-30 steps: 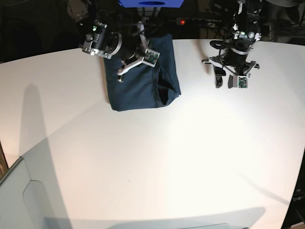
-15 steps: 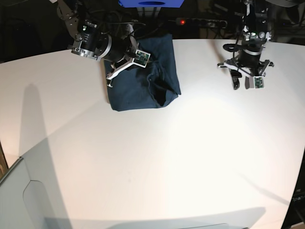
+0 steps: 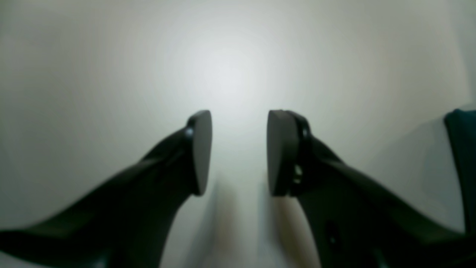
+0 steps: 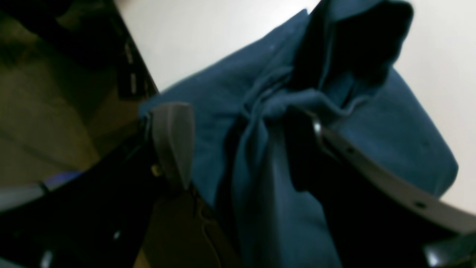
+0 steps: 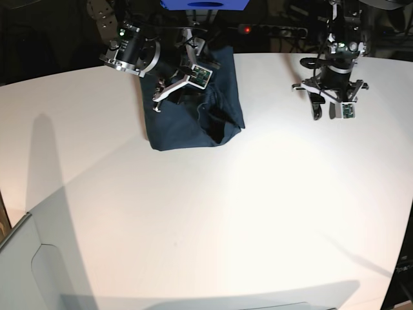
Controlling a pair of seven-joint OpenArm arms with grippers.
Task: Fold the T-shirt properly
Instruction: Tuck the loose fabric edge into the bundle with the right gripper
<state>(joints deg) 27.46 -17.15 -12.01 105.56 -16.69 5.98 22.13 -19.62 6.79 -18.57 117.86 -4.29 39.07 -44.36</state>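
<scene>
The dark navy T-shirt (image 5: 200, 116) lies folded in a rough rectangle at the back of the white table (image 5: 213, 213), with a raised crease near its right side. My right gripper (image 5: 171, 97) hangs over the shirt's upper left part. In the right wrist view its fingers (image 4: 173, 145) stand apart, and a bunched ridge of the T-shirt (image 4: 256, 123) runs between them; the right gripper (image 4: 238, 149) is open. My left gripper (image 5: 328, 111) is far to the shirt's right, above bare table. The left gripper (image 3: 238, 152) is open and empty, with a sliver of the T-shirt (image 3: 461, 149) at the frame's right edge.
A blue box (image 5: 205, 5) and a power strip with a red light (image 5: 247, 30) sit just behind the table's back edge. A grey panel (image 5: 26, 271) fills the near left corner. The surroundings beyond the table are dark.
The right gripper's jaws have parted over the shirt's upper left, letting go of the cloth. The left arm has drawn back to the right and now holds still.
</scene>
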